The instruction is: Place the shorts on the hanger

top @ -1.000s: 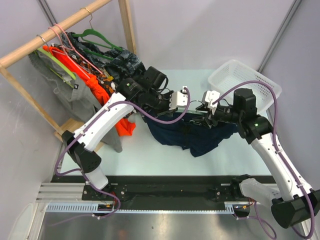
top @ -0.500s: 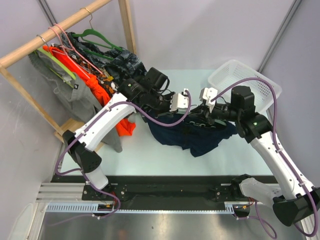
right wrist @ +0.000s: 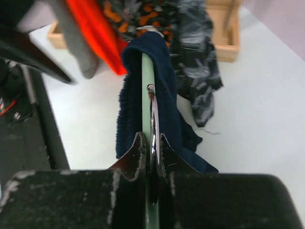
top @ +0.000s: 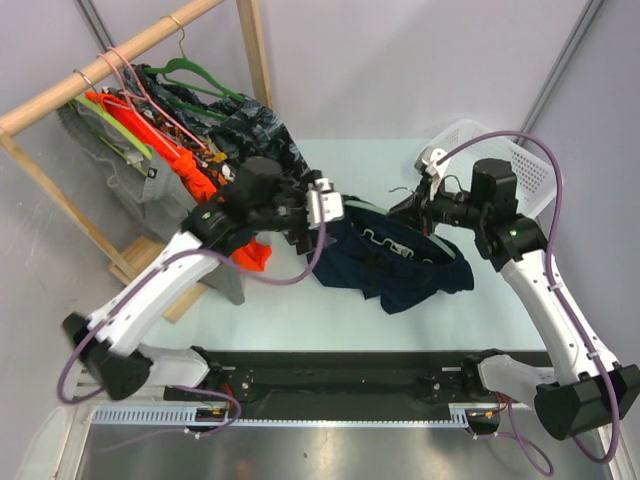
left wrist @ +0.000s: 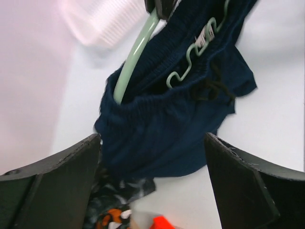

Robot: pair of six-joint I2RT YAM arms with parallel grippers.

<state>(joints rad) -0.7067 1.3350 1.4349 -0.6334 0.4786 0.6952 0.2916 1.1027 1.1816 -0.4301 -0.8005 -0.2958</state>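
Pale table [top: 300,310] behind shorts [top: 400,275]; white label [left wrist: 206,34] illegible.

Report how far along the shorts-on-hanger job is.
So far: the shorts drape over the hanger. In hand: the right end effector is shut on the hanger; the left end effector is open, off the cloth. Left: perhaps evening the bunched cloth.

Navy shorts [left wrist: 167,138] over mint hanger [left wrist: 136,55]

Top view looks down from behind; wrist views close, sharing shorts [left wrist: 167,129].
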